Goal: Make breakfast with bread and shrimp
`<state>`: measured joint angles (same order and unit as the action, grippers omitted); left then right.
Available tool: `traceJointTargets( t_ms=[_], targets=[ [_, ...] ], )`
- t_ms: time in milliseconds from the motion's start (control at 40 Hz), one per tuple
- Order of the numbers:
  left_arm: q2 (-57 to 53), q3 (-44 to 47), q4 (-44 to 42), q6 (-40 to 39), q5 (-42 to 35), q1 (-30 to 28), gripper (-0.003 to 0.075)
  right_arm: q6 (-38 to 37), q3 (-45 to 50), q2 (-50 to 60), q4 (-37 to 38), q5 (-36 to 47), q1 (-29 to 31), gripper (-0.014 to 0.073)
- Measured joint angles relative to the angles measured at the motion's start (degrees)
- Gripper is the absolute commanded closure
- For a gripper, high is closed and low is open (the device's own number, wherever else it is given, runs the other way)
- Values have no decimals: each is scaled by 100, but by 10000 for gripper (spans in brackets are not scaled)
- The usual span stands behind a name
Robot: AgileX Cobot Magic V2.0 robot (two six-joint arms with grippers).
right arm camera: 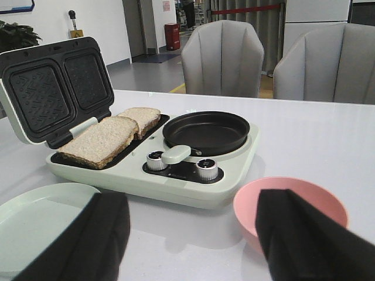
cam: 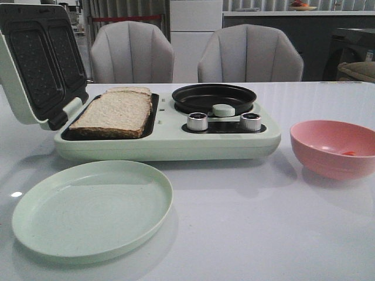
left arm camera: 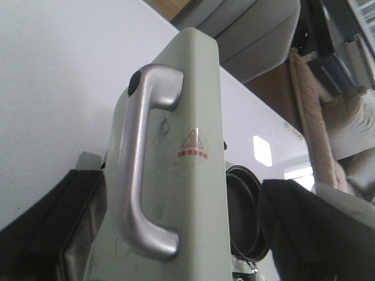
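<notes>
Pale-green appliance: sandwich maker (cam: 170,143) with its lid (cam: 35,64) tipped open at the robot's left; bare black pan (cam: 214,96) on its right half.
Bread: two slices (cam: 114,111) lying flat, one behind the other, in the open sandwich tray — nothing on top of them.
Shrimp: small orange piece (cam: 349,153) in the bottom of the pink bowl (cam: 334,146), right of the appliance.
Plate: mint-green plate (cam: 94,208) in front of the tray, nothing on it.
Right gripper (right arm camera: 193,234): fingers spread wide, gripping nothing; pink bowl sits ahead of it and to the right, so the shrimp is ahead and slightly to that side.
Left gripper (left arm camera: 176,234): fingers apart, facing the back of the raised lid near its silver handle (left arm camera: 143,164) — cannot tell if they touch it.
Key relation: right arm is clearly nearer the shrimp; bread lies across the appliance to the left of it, so any carry would run bowl to tray, right to left.
Shrimp axis: too small to read.
Writing: red warning triangle sticker (left arm camera: 193,145) on the lid, with a line of red text below it — not legible. No brand visible.
</notes>
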<state>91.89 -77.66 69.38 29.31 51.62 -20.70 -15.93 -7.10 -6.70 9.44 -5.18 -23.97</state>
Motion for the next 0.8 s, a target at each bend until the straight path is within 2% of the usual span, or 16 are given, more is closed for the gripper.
traceJointTargets(
  t_ms=[200, 501, 801],
  targets=[
    [435, -24, 621, 550, 255, -44, 149, 0, 0, 0, 0, 0, 0, 36],
    [929, -24, 719, 602, 267, -44, 338, 0, 0, 0, 0, 0, 0, 36],
    [1067, -36, 896, 725, 176, 373, 346, 0, 0, 0, 0, 0, 0, 36]
  ],
)
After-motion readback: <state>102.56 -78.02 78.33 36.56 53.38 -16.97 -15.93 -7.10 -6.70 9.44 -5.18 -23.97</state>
